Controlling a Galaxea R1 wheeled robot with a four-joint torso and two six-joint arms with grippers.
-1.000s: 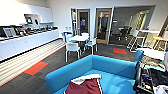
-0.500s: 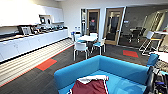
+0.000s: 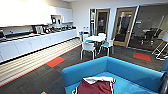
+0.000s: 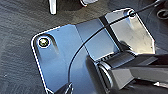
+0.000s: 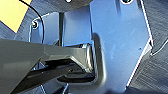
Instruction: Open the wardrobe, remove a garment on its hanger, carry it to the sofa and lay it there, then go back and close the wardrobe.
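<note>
The bright blue sofa [image 3: 130, 72] sits close below me at the lower right of the head view. The maroon-red garment [image 3: 96, 88] lies spread on its seat, with a white sleeve or collar bunched along its upper edge. Nothing touches the jacket. The left wrist view has the robot's dark plate over grey carpet [image 4: 17, 62]. In the right wrist view the same kind of plate and bar hang over dark carpet [image 5: 155, 75] beside a yellow patch [image 5: 12, 12].
A round white table [image 3: 96, 38] with white chairs [image 3: 88, 47] stands beyond the sofa. A long white counter [image 3: 37, 42] runs along the left wall. Orange carpet tiles [image 3: 55, 61] mark the dark floor. Two wooden glazed doors [image 3: 102, 22] are at the back.
The whole head picture has slid to the right, so the camera has turned left. The jacket stays where it lies on the sofa.
</note>
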